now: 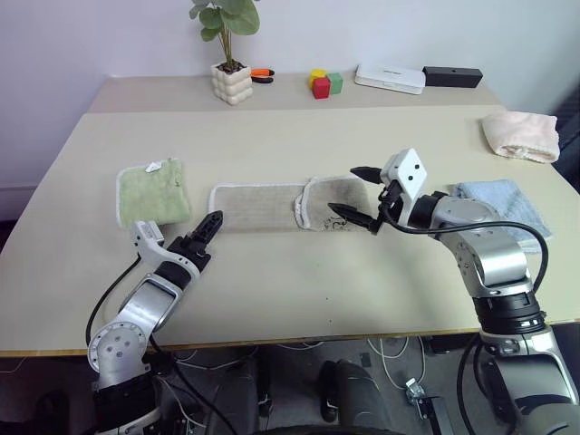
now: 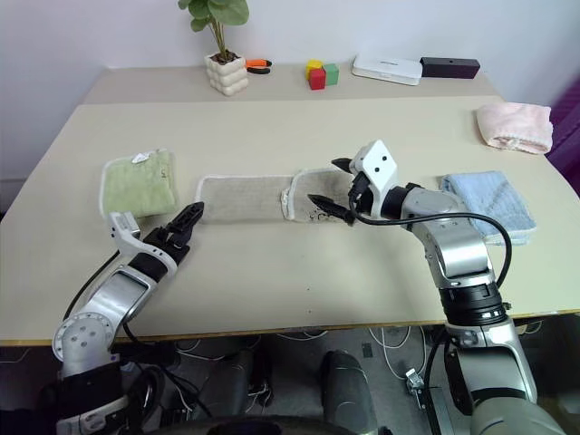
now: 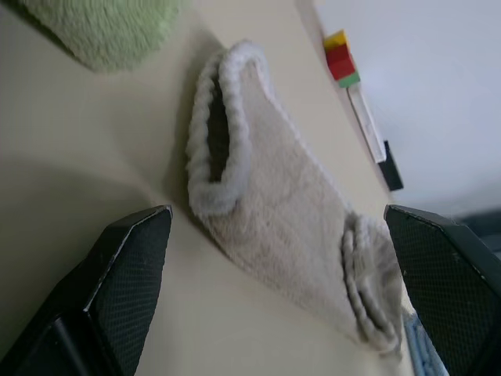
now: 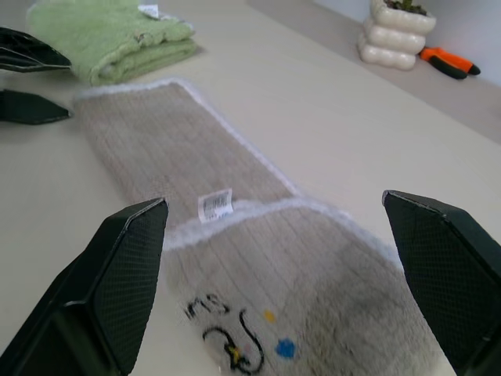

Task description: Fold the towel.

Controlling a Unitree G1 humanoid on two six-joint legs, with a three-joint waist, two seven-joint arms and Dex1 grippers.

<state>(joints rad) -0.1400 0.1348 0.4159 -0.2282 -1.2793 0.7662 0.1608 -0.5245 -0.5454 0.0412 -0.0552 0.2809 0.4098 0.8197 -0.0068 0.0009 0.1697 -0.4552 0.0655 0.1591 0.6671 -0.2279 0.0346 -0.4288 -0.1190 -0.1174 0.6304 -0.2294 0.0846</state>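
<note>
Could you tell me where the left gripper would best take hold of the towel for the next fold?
Probably the towel's free short end nearest the left gripper, coming in low from that side. That end is doubled, with a gap open between its two layers; the other end is already folded over.

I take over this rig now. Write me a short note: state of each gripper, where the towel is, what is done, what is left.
Left gripper: open, empty, near the towel's left end.
Right gripper: open, empty, above the towel's folded right end.
Towel: lies lengthwise on the table, between the green cloth and the blue cloth. Its right end is folded over onto itself, embroidered mark facing up.
Done: one fold of the right end.
Left: probably fold the left end over and neaten.
</note>
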